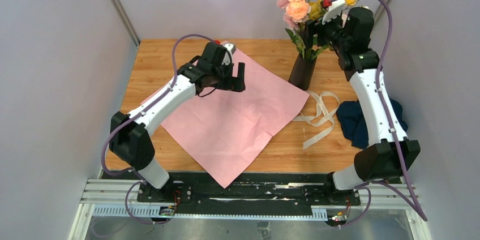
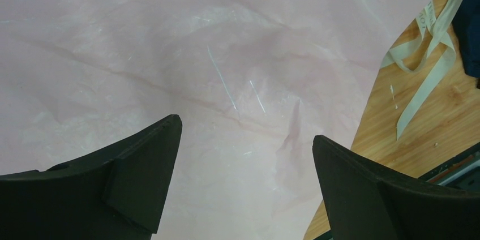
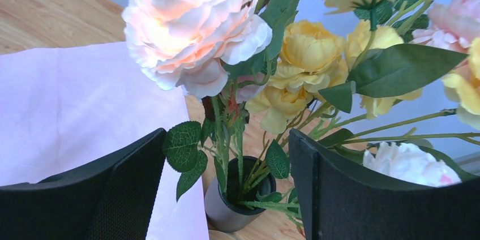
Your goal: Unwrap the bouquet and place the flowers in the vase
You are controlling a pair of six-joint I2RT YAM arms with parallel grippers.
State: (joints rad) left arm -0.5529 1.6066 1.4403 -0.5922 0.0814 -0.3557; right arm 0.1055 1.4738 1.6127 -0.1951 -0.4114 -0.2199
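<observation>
Flowers (image 3: 198, 30) sit in the vase (image 3: 232, 206) at far right, stems near upright, heads fanning above the rim. Right gripper (image 3: 227, 138) hangs at stem height above the vase mouth, fingers spread wide, stems lined up in the gap, nothing pinched. Left gripper (image 2: 246, 129) is also spread and empty over the flat paper (image 1: 238, 115), well apart from the vase. Ribbon (image 1: 320, 112) lies loose beside the vase. Right arm is nearer; I'd guess only a retreat sideways from the stems remains.
</observation>
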